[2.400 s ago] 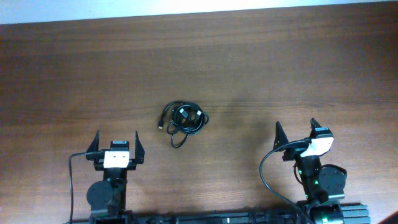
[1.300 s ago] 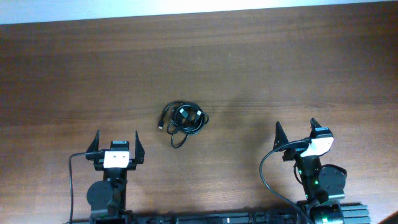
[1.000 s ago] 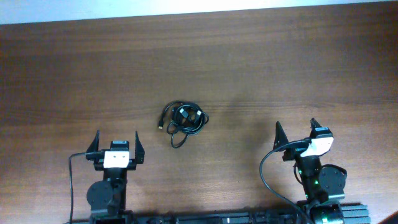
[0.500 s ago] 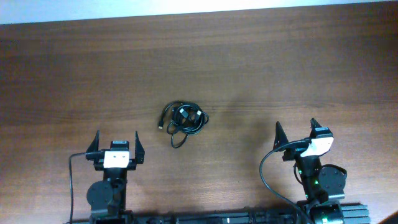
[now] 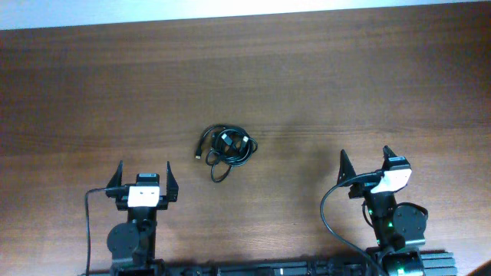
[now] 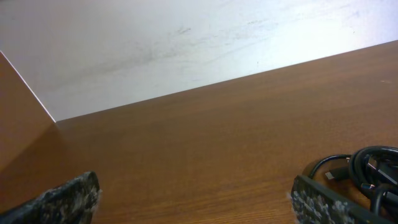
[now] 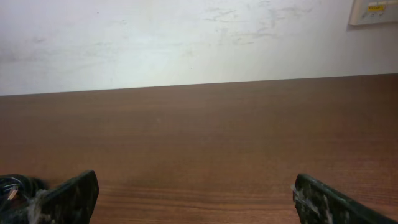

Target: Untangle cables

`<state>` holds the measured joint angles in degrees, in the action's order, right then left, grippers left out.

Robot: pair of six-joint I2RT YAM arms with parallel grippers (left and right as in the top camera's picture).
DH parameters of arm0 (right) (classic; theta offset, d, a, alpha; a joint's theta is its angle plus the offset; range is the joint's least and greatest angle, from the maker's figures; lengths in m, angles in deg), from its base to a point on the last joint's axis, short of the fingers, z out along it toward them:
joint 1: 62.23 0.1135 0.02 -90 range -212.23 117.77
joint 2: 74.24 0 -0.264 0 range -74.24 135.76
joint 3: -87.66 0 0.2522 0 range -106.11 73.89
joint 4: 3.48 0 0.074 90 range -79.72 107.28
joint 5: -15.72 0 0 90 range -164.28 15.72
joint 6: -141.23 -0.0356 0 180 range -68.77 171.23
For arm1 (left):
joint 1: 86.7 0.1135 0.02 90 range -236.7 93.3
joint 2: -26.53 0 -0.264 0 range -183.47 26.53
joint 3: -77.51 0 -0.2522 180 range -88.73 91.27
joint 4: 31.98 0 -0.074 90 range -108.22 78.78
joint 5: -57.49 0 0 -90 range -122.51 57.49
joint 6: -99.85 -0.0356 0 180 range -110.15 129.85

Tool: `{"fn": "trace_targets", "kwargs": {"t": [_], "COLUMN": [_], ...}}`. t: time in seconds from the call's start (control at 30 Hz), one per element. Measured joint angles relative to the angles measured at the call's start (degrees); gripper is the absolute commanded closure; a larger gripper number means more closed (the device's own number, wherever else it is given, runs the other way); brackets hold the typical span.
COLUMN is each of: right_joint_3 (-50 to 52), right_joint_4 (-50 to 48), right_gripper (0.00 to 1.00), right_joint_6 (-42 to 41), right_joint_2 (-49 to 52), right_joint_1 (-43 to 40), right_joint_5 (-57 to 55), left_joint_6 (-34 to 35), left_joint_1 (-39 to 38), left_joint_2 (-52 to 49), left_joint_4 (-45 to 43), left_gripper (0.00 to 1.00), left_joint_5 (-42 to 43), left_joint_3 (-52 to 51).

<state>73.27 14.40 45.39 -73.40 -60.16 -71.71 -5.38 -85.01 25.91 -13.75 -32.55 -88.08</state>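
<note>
The cables (image 5: 227,149) are a small tangled bundle of thin black cords lying on the brown wooden table (image 5: 322,84), near its middle. A plug end sticks out at the bundle's left. The bundle also shows at the right edge of the left wrist view (image 6: 367,174) and barely at the lower left of the right wrist view (image 7: 12,186). My left gripper (image 5: 144,172) is open and empty, near the front edge, below and left of the bundle. My right gripper (image 5: 364,159) is open and empty, well to the right of the bundle.
A white wall (image 6: 155,37) runs along the table's far edge. A wall plate (image 7: 375,11) shows at the top right of the right wrist view. Thick black arm wires (image 5: 326,218) loop beside the arm bases at the front.
</note>
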Motion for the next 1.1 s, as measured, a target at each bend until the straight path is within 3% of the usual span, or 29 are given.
{"fn": "trace_targets", "kwargs": {"t": [1.1], "right_joint_3": [0.0], "right_joint_4": [0.0], "right_gripper": [0.01], "right_joint_6": [0.0], "right_joint_2": [0.0], "right_joint_1": [0.0], "right_joint_5": [0.0], "left_joint_6": [3.1], "left_joint_1": [0.0], "left_joint_2": [0.0], "left_joint_4": [-0.2], "left_gripper": [0.01], "left_joint_5": [0.3], "left_joint_3": [0.0]}}
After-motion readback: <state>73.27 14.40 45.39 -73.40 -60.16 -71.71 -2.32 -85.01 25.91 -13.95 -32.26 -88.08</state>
